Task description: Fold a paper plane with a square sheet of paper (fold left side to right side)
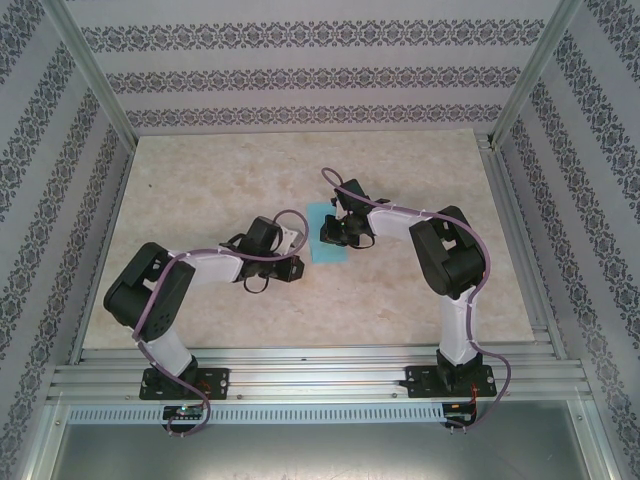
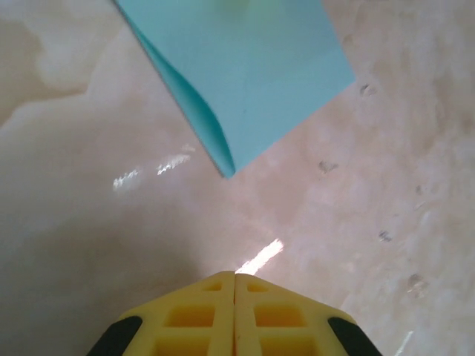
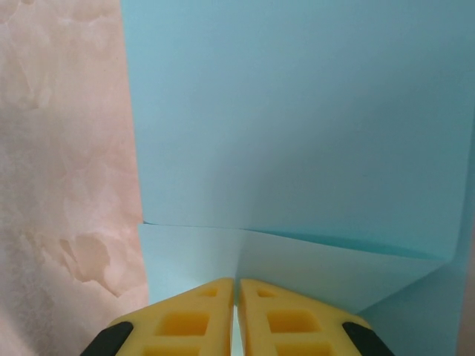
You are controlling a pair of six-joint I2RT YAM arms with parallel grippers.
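Both jaws of the left claw (image 2: 234,276) are pressed together on nothing. Its tips sit over bare worktop (image 2: 89,222), just short of the near corner of the square sheet of paper (image 2: 252,67), which lies at mid-worktop with one folded edge standing a little proud. Beyond, the right claw (image 3: 237,282) is closed to a thin slit, low over the sheet beside a raised flap; whether it nips a layer I cannot tell. By my reading, the crease needs setting. Pin the sheet with the right claw, check that the edges line up, then sweep the left claw along the fold from the middle outward. No brand, label or writing is legible anywhere.
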